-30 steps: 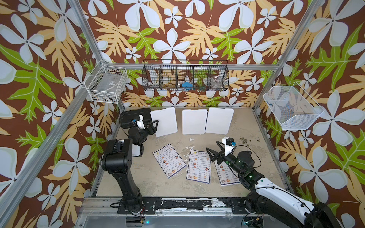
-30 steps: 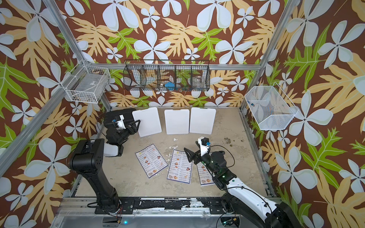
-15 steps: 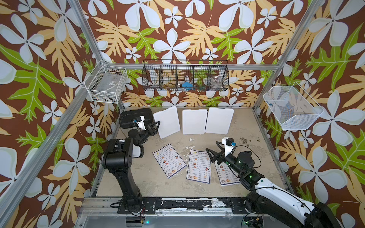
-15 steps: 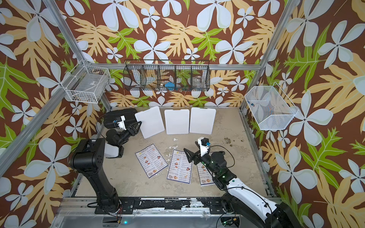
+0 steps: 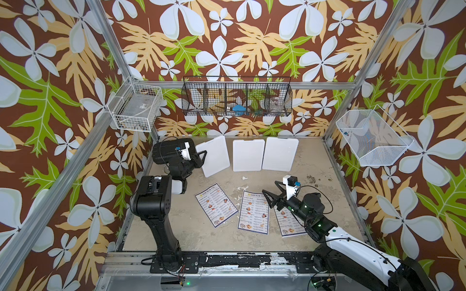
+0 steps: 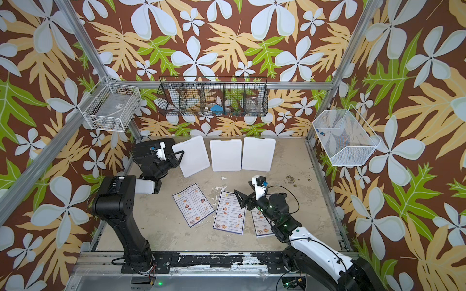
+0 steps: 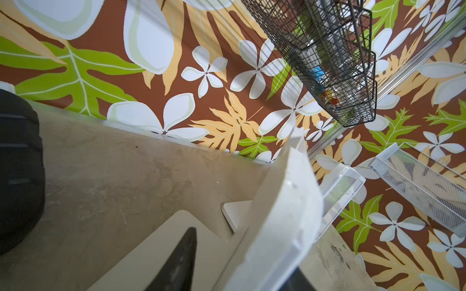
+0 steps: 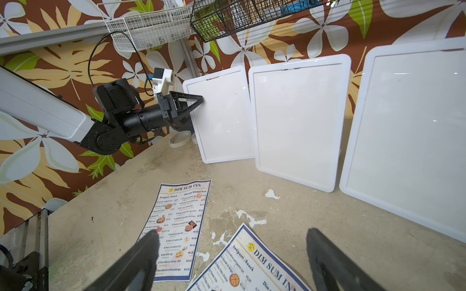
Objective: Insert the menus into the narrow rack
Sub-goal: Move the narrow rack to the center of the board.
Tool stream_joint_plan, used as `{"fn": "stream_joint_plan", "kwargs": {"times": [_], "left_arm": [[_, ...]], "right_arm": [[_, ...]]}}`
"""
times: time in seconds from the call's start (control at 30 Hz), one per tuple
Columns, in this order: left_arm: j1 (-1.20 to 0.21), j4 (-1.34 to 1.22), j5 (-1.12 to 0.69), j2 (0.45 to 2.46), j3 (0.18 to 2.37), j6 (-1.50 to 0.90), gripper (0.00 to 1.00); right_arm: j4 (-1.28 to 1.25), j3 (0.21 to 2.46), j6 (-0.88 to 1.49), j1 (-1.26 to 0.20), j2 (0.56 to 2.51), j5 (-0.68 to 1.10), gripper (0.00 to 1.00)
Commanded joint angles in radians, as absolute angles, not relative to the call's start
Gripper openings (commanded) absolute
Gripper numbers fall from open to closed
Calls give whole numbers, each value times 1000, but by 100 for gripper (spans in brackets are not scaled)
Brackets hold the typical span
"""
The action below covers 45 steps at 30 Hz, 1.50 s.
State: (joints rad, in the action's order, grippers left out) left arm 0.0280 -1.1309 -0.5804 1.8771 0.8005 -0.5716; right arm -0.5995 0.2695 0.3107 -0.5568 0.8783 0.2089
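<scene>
Right wrist view: right fingers (image 8: 143, 259) spread wide, empty, above the middle menu (image 8: 252, 267), which the frame cuts off. On the bench (image 5: 191, 234) the right menu (image 5: 287, 224) lies half hidden under the right arm (image 5: 310, 214). Left fingers (image 8: 199, 98) straddle the edge of the far-left white panel (image 8: 222, 113); clamped or not, cannot tell.

White panel (image 7: 282, 221) between tool (image 7: 244, 248) fingers (image 7: 182, 257)

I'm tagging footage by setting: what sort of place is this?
Likely a staged robot test cell, not a restaurant: aluminium frame hung with floral wallpaper, two robot arms on a base rail, menus laid on the tabletop.
</scene>
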Motion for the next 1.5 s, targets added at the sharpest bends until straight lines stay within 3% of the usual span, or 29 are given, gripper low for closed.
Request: {"fn": "stream_joint_plan", "kwargs": {"times": [0.0, 0.23, 0.8, 1.1, 1.47], "left_arm": [[28, -1136, -559, 1843, 776, -545, 32], [28, -1141, -559, 1739, 677, -537, 22], [5, -1088, -570, 1278, 280, -521, 20], [-74, -941, -571, 1089, 252, -483, 19], [-201, -934, -627, 1089, 280, -465, 17]], "right_arm": [[-633, 272, 308, -557, 878, 206, 91], [-630, 271, 308, -557, 867, 204, 91], [-641, 249, 328, -557, 818, 206, 91], [-641, 237, 343, -557, 791, 194, 90], [-627, 233, 345, -557, 776, 158, 88]]}}
